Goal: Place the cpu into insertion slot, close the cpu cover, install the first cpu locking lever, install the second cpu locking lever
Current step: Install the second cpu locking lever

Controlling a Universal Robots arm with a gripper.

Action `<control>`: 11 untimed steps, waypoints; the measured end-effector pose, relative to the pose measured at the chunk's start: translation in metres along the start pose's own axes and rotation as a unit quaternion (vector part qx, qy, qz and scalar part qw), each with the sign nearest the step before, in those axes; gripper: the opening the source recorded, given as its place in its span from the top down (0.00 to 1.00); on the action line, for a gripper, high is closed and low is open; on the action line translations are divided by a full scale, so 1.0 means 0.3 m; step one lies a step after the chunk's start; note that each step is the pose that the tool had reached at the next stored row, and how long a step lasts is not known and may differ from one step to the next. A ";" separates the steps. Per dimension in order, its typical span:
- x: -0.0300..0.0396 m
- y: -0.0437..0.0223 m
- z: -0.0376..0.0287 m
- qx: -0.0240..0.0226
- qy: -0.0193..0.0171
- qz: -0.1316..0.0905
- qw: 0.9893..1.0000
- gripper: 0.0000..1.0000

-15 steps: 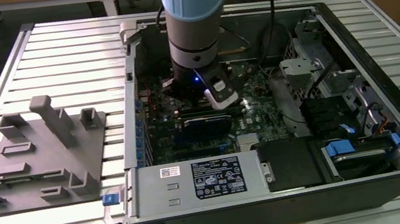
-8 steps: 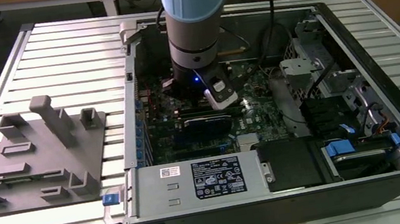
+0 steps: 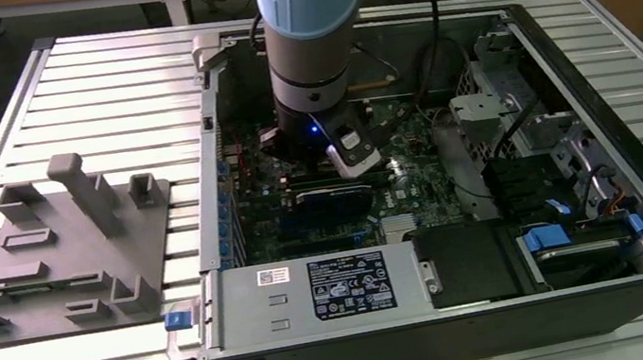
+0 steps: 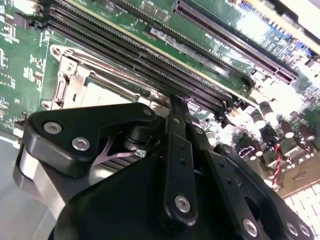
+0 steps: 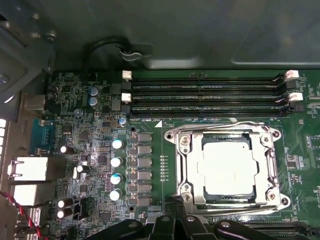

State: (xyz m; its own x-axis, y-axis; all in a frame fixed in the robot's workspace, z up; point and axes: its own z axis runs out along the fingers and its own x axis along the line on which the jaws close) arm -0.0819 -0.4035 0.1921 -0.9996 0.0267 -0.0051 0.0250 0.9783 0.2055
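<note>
Under closed cpu cover (image 5: pixel 226 167): cpu (image 5: pixel 225 165), silver-grey, flat, square.

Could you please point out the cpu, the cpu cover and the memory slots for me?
cpu (image 5: pixel 226 166): first wrist view, middle of its pale metal top.
cpu cover (image 5: pixel 186 165): first wrist view, one side bar of the silver frame.
memory slots (image 5: pixel 205 88): first wrist view, mid-length of the long black slots.

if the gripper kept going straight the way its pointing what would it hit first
Most likely the metal cover at the near edge of the socket, where the chip already sits. The gripper points down at the board right at that edge, though depth is hard to judge.
</note>
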 end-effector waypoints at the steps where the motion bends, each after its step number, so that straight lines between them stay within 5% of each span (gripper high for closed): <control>1: 0.000 0.000 0.000 0.000 0.000 0.000 1.000 0.90; 5: 0.000 0.003 -0.012 -0.001 0.000 0.000 1.000 0.90; 11: 0.000 0.015 -0.072 0.000 0.000 0.000 1.000 0.90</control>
State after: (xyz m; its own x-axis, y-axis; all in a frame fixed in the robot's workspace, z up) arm -0.0819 -0.4034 0.2140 -0.9996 0.0267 -0.0052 0.0251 0.9783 0.2055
